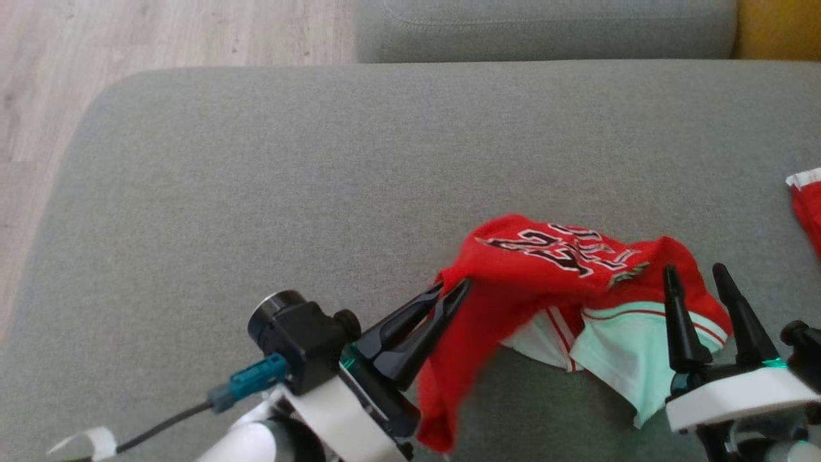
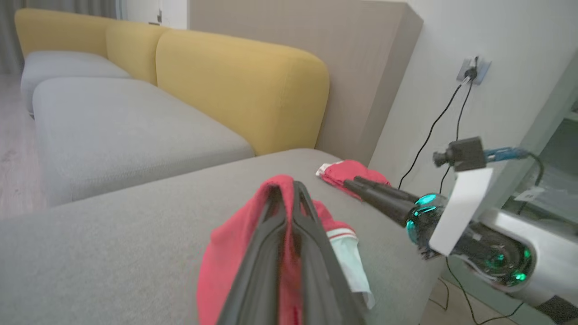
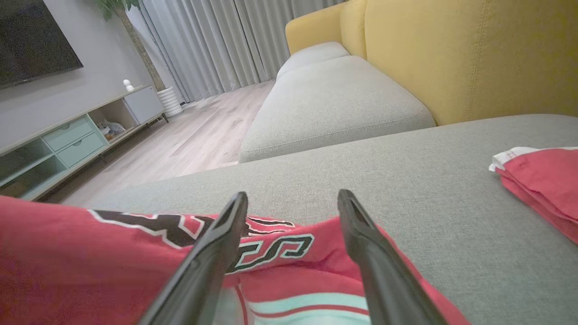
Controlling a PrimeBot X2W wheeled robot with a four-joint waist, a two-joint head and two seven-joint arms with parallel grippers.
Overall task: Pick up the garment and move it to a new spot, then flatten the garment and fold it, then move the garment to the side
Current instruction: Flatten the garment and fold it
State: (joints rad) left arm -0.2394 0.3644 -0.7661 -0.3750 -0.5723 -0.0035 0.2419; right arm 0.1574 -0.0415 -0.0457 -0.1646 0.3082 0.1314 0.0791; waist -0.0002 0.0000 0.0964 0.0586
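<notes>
Your left end effector (image 1: 451, 285) has its fingers pinched shut on a fold of the red garment (image 1: 545, 269). The garment sits bunched at the near edge of the grey cushion (image 1: 321, 179), toward the cushion's right half, with some cloth drooping from the pinch. Your right end effector (image 1: 694, 269) stands over the part of the garment nearer the cushion's right edge, fingers spread and nothing held between them.

The pick-up looks half made. Bring the right fingers down onto a single outer edge rather than the pale-lined bunch, and close before you lift; a one-sided lift would likely leave the jersey hanging twisted. Raise both ends level and carry it toward the cushion's broad bare middle, where there is room to spread it. Keep away from the folded red piece (image 1: 807, 205) at the cushion's right edge.

The cushion is soft woven fabric, so expect the cloth to drag rather than slide. Beyond the cushion's far edge lie a second grey seat (image 1: 545, 25), a yellow backrest (image 2: 244, 90) and pale wood floor (image 1: 160, 32).
</notes>
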